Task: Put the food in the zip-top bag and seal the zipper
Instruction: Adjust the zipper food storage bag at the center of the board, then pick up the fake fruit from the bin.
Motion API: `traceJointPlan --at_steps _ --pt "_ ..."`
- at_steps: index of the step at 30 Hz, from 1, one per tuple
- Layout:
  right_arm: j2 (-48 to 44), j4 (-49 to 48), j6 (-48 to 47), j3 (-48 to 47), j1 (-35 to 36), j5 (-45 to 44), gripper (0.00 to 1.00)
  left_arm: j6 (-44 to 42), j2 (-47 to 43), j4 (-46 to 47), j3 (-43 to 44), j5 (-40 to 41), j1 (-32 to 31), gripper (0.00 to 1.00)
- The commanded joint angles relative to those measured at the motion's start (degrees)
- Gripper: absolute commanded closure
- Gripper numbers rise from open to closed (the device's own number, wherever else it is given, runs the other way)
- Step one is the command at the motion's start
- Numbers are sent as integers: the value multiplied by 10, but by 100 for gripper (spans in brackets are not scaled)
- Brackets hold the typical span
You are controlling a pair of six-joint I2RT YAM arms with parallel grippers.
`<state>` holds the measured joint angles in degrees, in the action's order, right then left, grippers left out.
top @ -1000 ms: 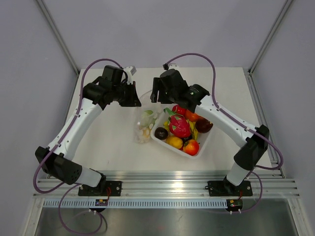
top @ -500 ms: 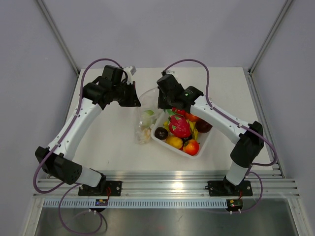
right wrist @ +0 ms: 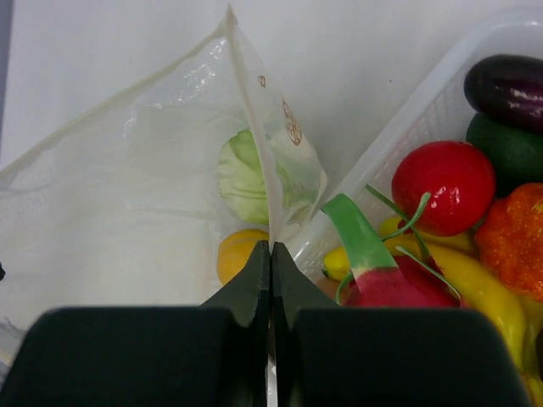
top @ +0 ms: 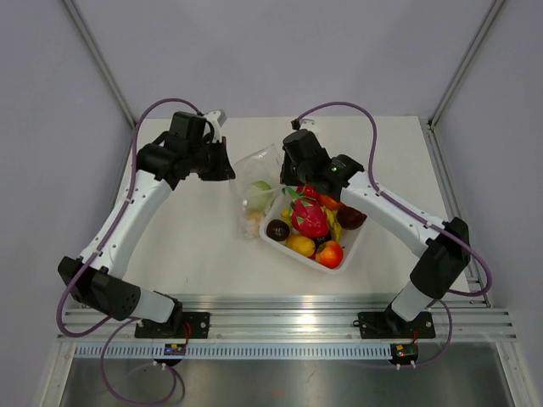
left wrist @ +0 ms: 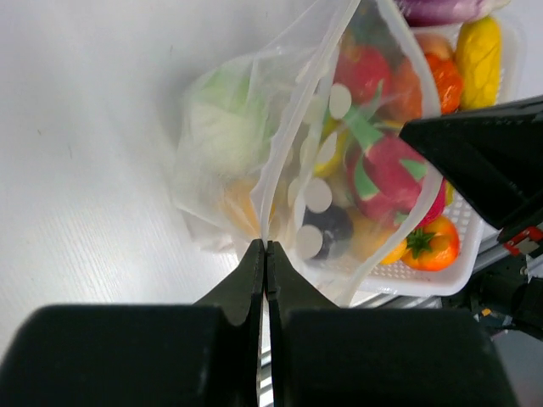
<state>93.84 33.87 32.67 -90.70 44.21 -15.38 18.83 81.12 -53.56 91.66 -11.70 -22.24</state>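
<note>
The zip-top bag (top: 259, 180) hangs stretched between my two grippers, just left of the tray. My left gripper (top: 224, 163) is shut on one bag edge (left wrist: 266, 244). My right gripper (top: 293, 176) is shut on the opposite bag edge (right wrist: 271, 244). The zipper (right wrist: 119, 100) runs as a clear strip along the bag's upper edge. Inside the bag lie a pale green cabbage (right wrist: 246, 165) and a yellow-orange piece (right wrist: 236, 254). The rest of the food sits in the tray: a pink dragon fruit (top: 309, 217), a red tomato (right wrist: 443, 186), a dark purple eggplant (right wrist: 509, 86) and yellow pieces.
The white tray (top: 293, 254) stands right of the bag, below my right arm; its wall (right wrist: 424, 119) nearly touches the bag. Bare table (top: 187, 237) lies left of and in front of the bag. Frame rails run along the table's near edge.
My right gripper has moved down to the bag and shut on its edge. The bag now stands raised and spread between both grippers. My left gripper has shifted slightly left.
</note>
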Motion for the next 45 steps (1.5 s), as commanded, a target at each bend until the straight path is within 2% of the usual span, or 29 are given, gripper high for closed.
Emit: traceJointPlan --at_steps 1,2,7,10,13,18,21,22,25,31,45 --pt "10 -26 7 27 -7 -8 97 6 -11 40 -50 -20 0 100" --pt "11 -26 9 28 -7 -4 94 8 -11 44 -59 -30 -1 100" --pt "-4 -2 -7 4 -7 -6 39 16 -15 54 -57 -51 -14 100" --pt "-42 13 -5 -4 -7 -44 25 16 -16 50 -46 -58 -17 100" --pt "-101 12 -4 26 -8 -85 19 18 -18 47 -39 -59 -18 100" --pt "-176 55 19 96 -45 -130 17 19 -18 44 -30 -57 -18 100" --pt "-212 97 46 160 -95 -107 17 19 -19 44 -28 -57 -20 100" --pt "-233 98 50 199 -134 -92 17 18 -19 44 -28 -58 -21 100" --pt "-262 98 60 243 -162 -79 15 19 -18 45 -30 -56 -25 100" --pt "-244 115 73 292 -169 -90 4 20 -11 50 -28 -57 -30 100" --pt "-201 38 51 321 -192 -35 5 20 -10 50 -31 -55 -33 100"
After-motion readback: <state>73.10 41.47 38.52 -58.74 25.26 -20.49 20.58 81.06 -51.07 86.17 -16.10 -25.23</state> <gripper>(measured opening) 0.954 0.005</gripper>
